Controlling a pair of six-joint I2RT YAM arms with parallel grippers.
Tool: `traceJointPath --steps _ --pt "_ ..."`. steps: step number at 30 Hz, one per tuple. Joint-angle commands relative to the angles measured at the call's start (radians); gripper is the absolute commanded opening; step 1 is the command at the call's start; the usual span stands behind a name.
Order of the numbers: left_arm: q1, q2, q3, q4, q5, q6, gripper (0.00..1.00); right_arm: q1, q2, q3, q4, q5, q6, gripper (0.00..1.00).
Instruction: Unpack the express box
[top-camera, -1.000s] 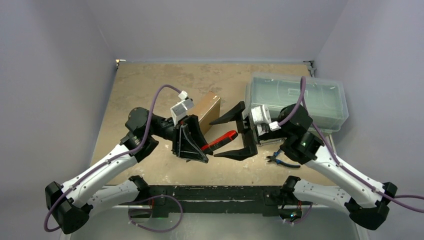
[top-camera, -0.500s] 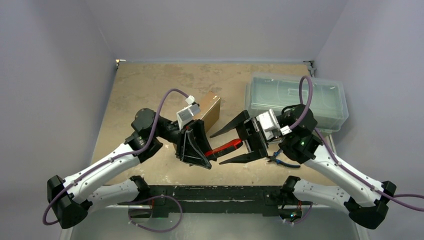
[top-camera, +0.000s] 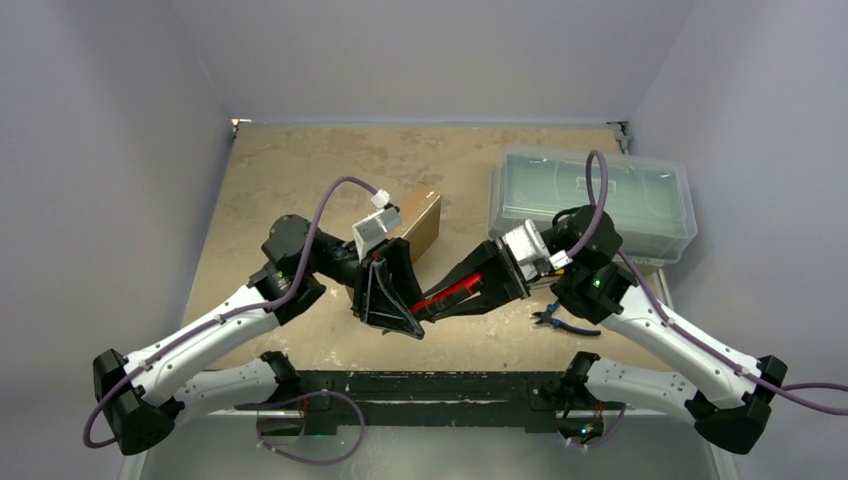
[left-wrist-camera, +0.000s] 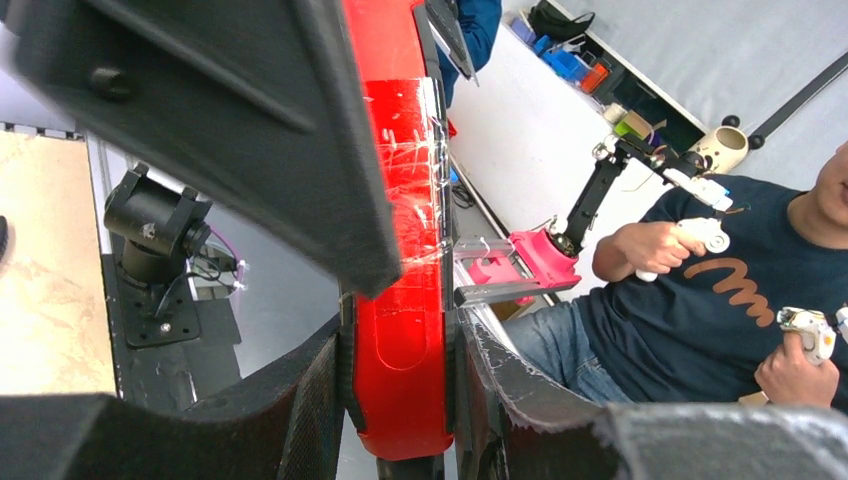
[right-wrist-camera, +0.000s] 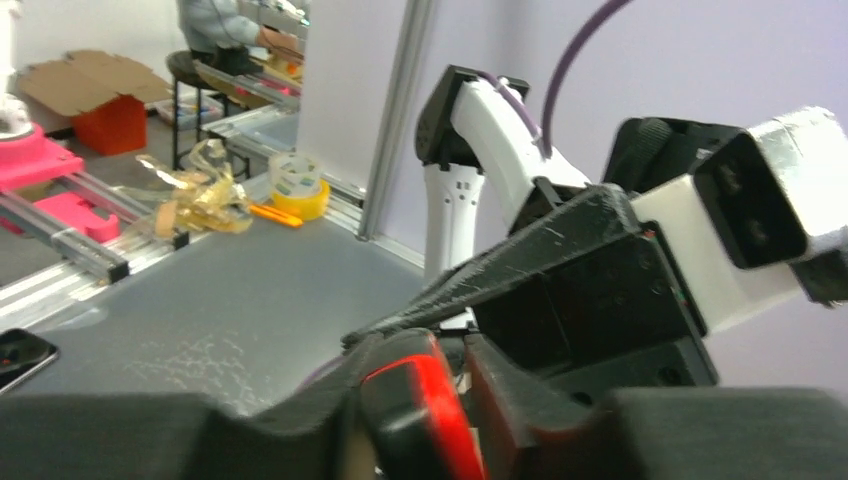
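- Currently, the left gripper (top-camera: 405, 318) hangs above the table (top-camera: 300, 170), its jaws clamped on a long red plastic-bodied hand tool (top-camera: 452, 291), probably a box cutter.
- That red tool bridges the gap between the 2 arms, so this looks like a handover in mid-air.
- From the opposite side, the right gripper (top-camera: 438, 302) has its jaws narrowly flanking the tool's free end. The right wrist view shows the red end between both fingers, but I cannot tell whether they press on it firmly.
- Meanwhile the flat brown cardboard express box (top-camera: 418, 222) lies on the table just behind the left wrist, lid apparently shut and untouched, awaiting the cut.
- At the right rear stands a clear plastic lidded bin (top-camera: 600, 195).
- Near the right arm lie small blue-handled pliers (top-camera: 560, 320), unused.
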Motion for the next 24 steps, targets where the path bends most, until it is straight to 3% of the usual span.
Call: traceJointPath --steps 1,2,3,6,8,13,15,17,19,24 --pt "-0.005 0.006 0.061 -0.013 -0.010 0.055 0.00 -0.002 0.009 0.006 0.065 -0.052 0.037 0.18" --pt "-0.005 0.009 0.071 -0.045 -0.023 0.076 0.00 -0.002 0.003 -0.003 0.085 -0.039 0.055 0.03" --pt "-0.005 0.013 0.094 -0.136 -0.049 0.124 0.01 -0.002 -0.009 -0.016 0.100 -0.009 0.077 0.00" --pt "0.001 0.048 0.264 -0.612 -0.220 0.411 0.49 -0.002 -0.075 -0.088 0.152 0.182 0.167 0.00" --pt "0.023 0.058 0.345 -0.819 -0.329 0.561 0.63 -0.003 -0.134 -0.137 0.124 0.362 0.198 0.00" --pt "0.237 0.052 0.470 -1.077 -0.555 0.650 0.73 -0.005 -0.234 -0.152 -0.137 0.850 0.217 0.00" --pt "0.292 0.076 0.524 -1.165 -0.784 0.631 0.74 -0.005 -0.252 -0.134 -0.252 1.038 0.238 0.00" --pt "0.296 0.107 0.556 -1.247 -1.083 0.591 0.74 -0.005 -0.250 -0.116 -0.354 1.155 0.252 0.00" --pt "0.296 0.128 0.550 -1.270 -1.272 0.571 0.73 -0.004 -0.236 -0.105 -0.426 1.248 0.270 0.00" --pt "0.302 0.212 0.564 -1.244 -1.458 0.498 0.75 0.015 -0.126 -0.010 -0.611 1.371 0.379 0.00"
